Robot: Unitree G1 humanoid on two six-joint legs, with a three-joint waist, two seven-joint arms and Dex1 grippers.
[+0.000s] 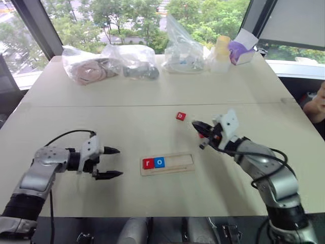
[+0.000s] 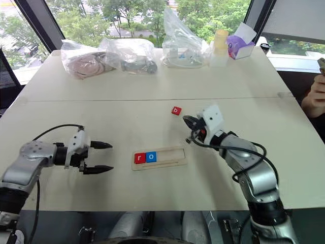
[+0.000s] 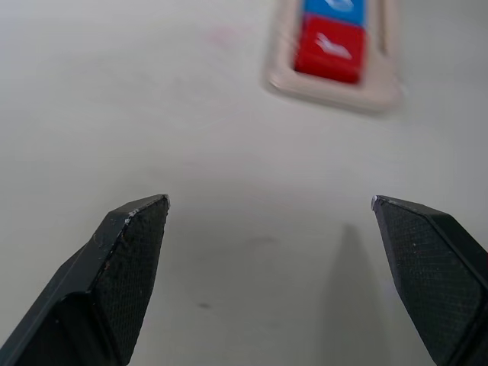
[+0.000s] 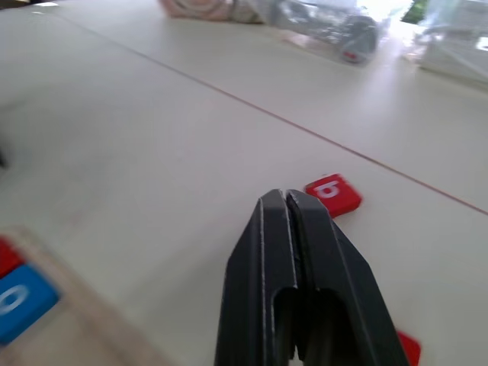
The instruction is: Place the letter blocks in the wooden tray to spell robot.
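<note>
The wooden tray lies at the table's near middle. A red "r" block and a blue "o" block fill its left end. A red "b" block lies loose farther back. My right gripper hovers just near-right of the "b" block, shut, with nothing between its fingers. A sliver of another red block shows under it. My left gripper stands open to the left of the tray, holding nothing.
Clear plastic bags with odds and ends line the table's far edge, beside a pale cup and a purple-and-white box. A person's hand shows at the right edge. A seam crosses the tabletop.
</note>
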